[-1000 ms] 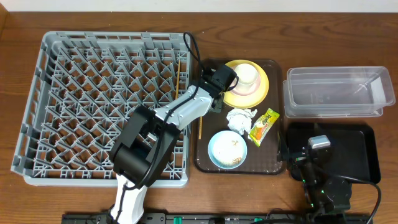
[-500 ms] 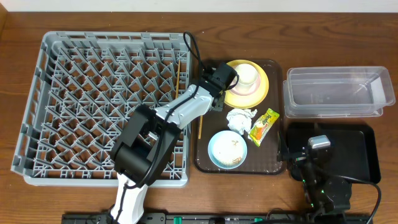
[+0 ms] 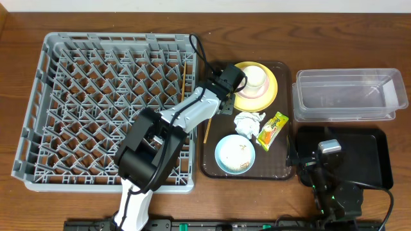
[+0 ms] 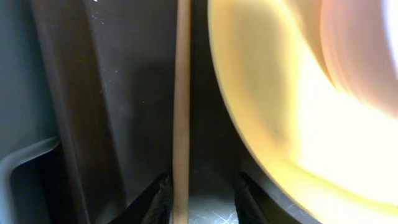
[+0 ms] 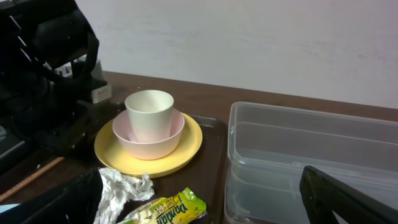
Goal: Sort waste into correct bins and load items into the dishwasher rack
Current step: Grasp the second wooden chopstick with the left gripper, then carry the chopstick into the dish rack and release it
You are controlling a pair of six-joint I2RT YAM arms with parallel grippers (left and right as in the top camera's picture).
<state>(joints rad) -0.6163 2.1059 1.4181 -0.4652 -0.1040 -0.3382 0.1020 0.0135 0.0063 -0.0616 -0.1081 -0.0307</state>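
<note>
My left gripper [image 3: 221, 101] is down at the left side of the dark brown tray, beside the yellow plate [image 3: 273, 90]. In the left wrist view its jaws [image 4: 202, 202] stand slightly open around a wooden chopstick [image 4: 181, 106]. The stick rests against the left finger, with a gap to the right one. A second chopstick [image 3: 183, 80] lies in the grey dishwasher rack [image 3: 109, 37]. The napkin [image 3: 249, 122], the wrapper [image 3: 272, 128] and a light-blue bowl [image 3: 234, 154] holding rice scraps sit on the tray. My right gripper [image 3: 329, 149] hangs wide open over the black tray [image 3: 369, 160].
A white cup [image 5: 149, 112] stands in a pink bowl [image 5: 146, 144] on the plate. The clear tub [image 3: 350, 95] sits behind the black tray, at the far right. The brown tray [image 3: 212, 163] lies right against the rack's right wall.
</note>
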